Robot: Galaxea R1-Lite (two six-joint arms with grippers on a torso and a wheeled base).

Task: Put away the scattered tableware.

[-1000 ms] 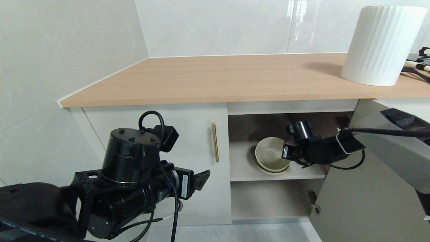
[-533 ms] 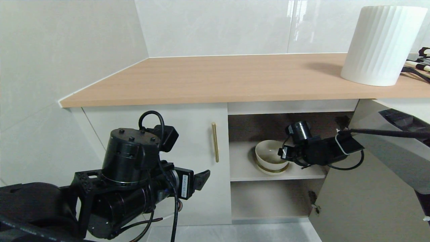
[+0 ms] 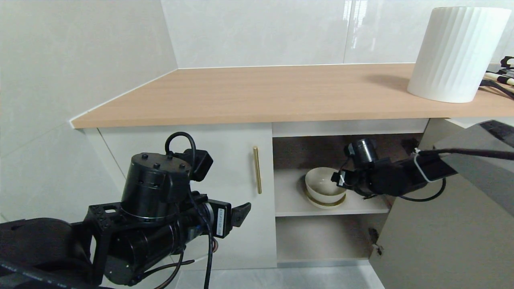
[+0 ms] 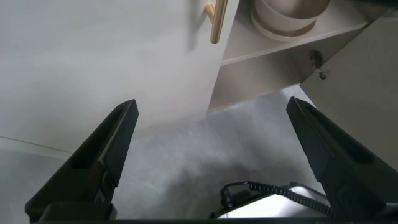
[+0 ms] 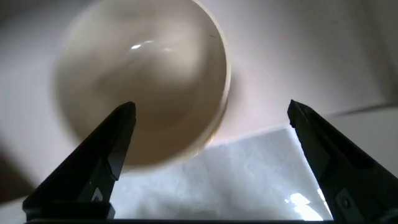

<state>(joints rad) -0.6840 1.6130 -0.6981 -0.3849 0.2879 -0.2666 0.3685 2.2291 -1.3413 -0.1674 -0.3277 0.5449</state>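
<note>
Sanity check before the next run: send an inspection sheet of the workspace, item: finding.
Surface: wooden countertop above the cabinet; upper shelf inside it carries the tableware.
Job's things: pale bowl upright, nested on a second dish on that shelf.
Clutter: white ribbed container and utensils at the counter's right end.
Grippers: right gripper open, just in front of the bowl, not gripping it; left gripper open, low before the shut door.
Cables: left cable looped above the wrist; right cable slung under the arm; neither touches the bowl.
Surroundings: tiled wall; brass handle; open door swung out on the right.
</note>
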